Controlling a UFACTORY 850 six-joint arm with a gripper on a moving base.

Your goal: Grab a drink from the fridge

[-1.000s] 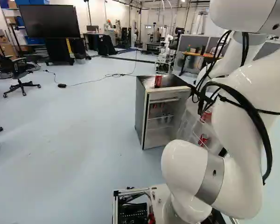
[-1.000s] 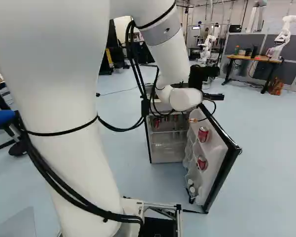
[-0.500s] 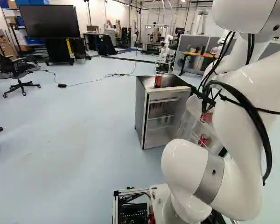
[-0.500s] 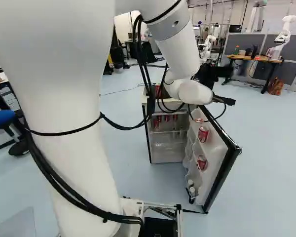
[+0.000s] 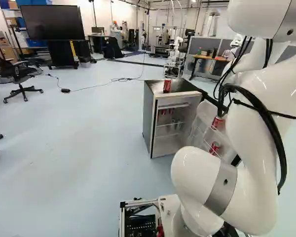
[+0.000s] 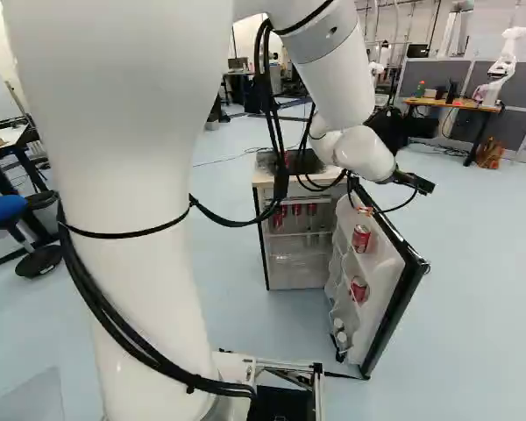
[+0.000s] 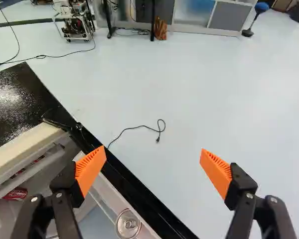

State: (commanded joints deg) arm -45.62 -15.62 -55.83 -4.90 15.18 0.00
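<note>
With the end effector (image 7: 152,152) spread wide and empty, find the upright door can (image 7: 127,224) below it, off toward the fridge (image 5: 150,116) side; likely lower and draw back. Only in the base views, see a lower can (image 6: 358,289) in the same door (image 6: 386,285), hidden from the wrist view

Red can (image 5: 166,86) atop the open fridge (image 5: 148,116)
</note>
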